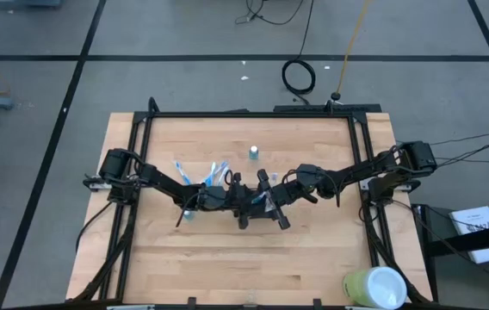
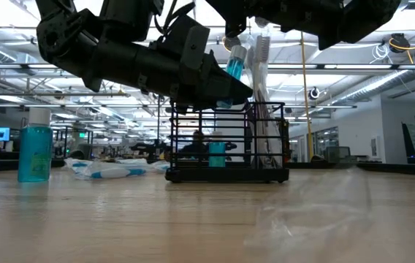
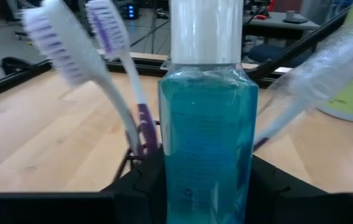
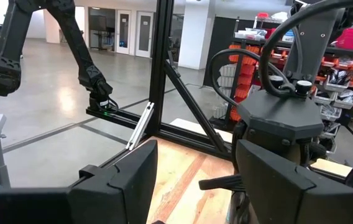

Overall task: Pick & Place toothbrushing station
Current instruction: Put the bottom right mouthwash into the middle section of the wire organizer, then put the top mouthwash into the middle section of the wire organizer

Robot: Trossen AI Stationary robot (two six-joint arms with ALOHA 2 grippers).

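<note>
The toothbrushing station [image 2: 226, 142] is a small black wire holder standing on the wooden table near its middle [image 1: 257, 207]. White and purple toothbrushes [image 2: 260, 66] stand upright in it and also show in the left wrist view [image 3: 111, 68]. My left gripper [image 2: 218, 80] is shut on a blue mouthwash bottle [image 3: 207, 137] with a white cap, just above the holder. My right gripper [image 4: 195, 180] is open and empty, above the holder on its right side [image 1: 270, 194]. My left gripper pinches the bottle's lower body [image 3: 207, 193] between its two fingers [image 3: 136, 193], one on each side. The fingers come from the table's left, slanting down. The bottle [image 2: 234, 66] is lifted clear of the table, cap up and a little tilted, over the holder's top rim.
A second blue bottle [image 2: 34, 150] stands on the table toward the near left. A third small bottle [image 1: 253, 152] stands behind the holder. Wrapped toothbrushes [image 1: 214, 172] lie on the table left of the holder. A green and white cup [image 1: 374, 288] stands at the near right corner.
</note>
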